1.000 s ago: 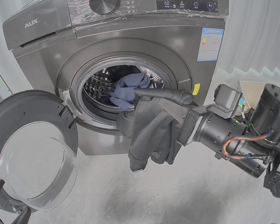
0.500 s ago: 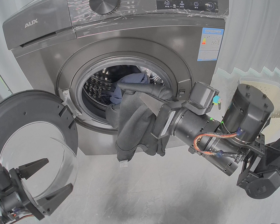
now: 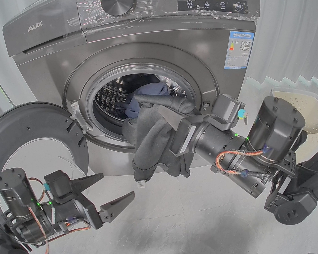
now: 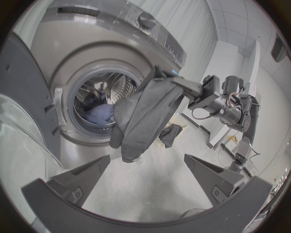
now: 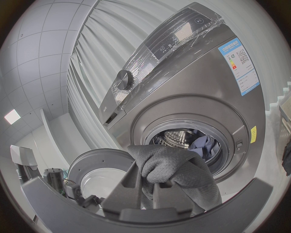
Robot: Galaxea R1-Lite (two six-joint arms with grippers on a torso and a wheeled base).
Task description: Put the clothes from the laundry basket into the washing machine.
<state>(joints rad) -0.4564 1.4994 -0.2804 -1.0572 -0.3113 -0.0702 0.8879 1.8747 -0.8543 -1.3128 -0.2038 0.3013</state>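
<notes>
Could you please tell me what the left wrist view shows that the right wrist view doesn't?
Left wrist view: the left gripper's open fingers and the white tag on the grey garment. Right wrist view: the yellow sticker. Both: the washing machine, its open door, the blue garment in the drum, the right gripper shut on the grey garment.

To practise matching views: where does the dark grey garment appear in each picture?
Head view: dark grey garment hangs at centre, over the drum opening's lower rim.
Left wrist view: draped before the machine, overlapping the opening's edge.
Right wrist view: bunched close up, before the opening.
Shared landmark: blue clothing inside the machine.
</notes>
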